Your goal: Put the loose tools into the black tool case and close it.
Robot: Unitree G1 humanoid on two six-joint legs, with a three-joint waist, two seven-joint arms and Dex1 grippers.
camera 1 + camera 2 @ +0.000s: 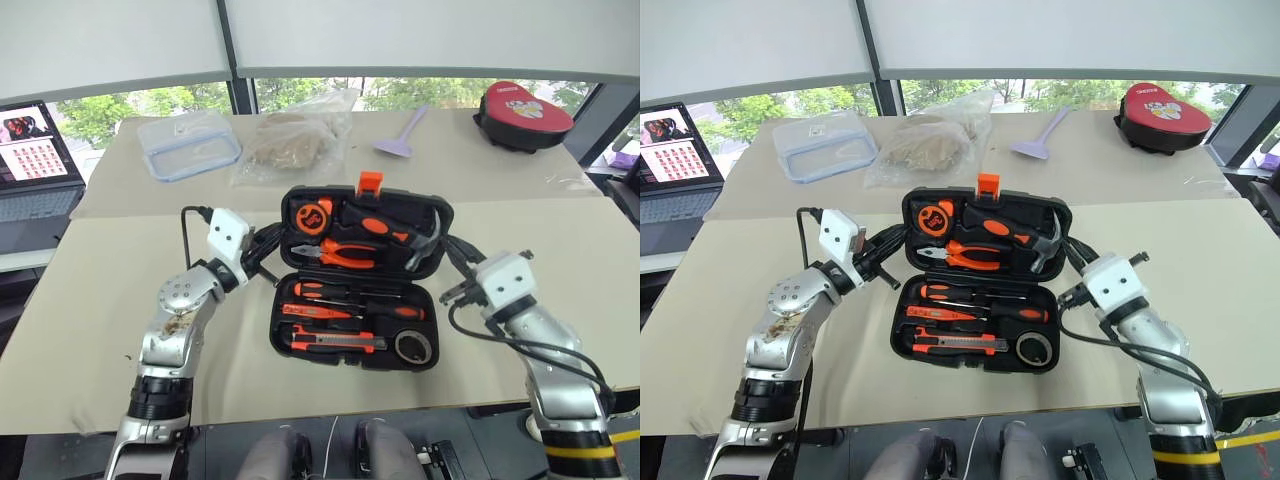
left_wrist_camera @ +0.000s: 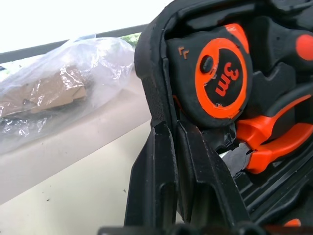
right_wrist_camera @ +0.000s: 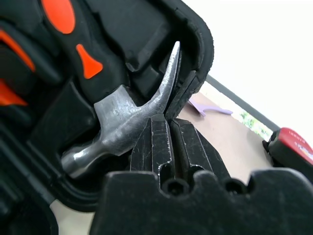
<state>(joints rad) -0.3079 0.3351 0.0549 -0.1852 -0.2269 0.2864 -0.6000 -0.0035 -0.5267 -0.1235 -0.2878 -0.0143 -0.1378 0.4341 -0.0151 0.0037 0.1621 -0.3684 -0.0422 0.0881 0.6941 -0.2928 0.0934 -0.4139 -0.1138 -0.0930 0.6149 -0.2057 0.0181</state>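
The black tool case (image 1: 281, 322) lies open on the table in front of me, its lid (image 1: 292, 205) tilted up behind with the orange latch (image 1: 370, 182) on top. In the base lie the screwdrivers (image 1: 345, 292), the utility knife (image 1: 336, 343) and the grey tape roll (image 1: 413, 346). The lid holds a tape measure (image 2: 217, 78), pliers (image 2: 274, 142) and a hammer (image 3: 127, 122). My left gripper (image 2: 172, 128) is shut, its tips at the lid's left rim. My right gripper (image 3: 168, 120) is shut too, tips at the lid's right rim by the hammer's claw.
Behind the case lie a clear plastic box (image 1: 188, 143), a plastic bag (image 1: 295, 140) and a purple spatula (image 1: 400, 135). A red-topped black pouch (image 1: 522, 115) sits at the far right. A laptop (image 1: 35, 170) stands off the table's left side.
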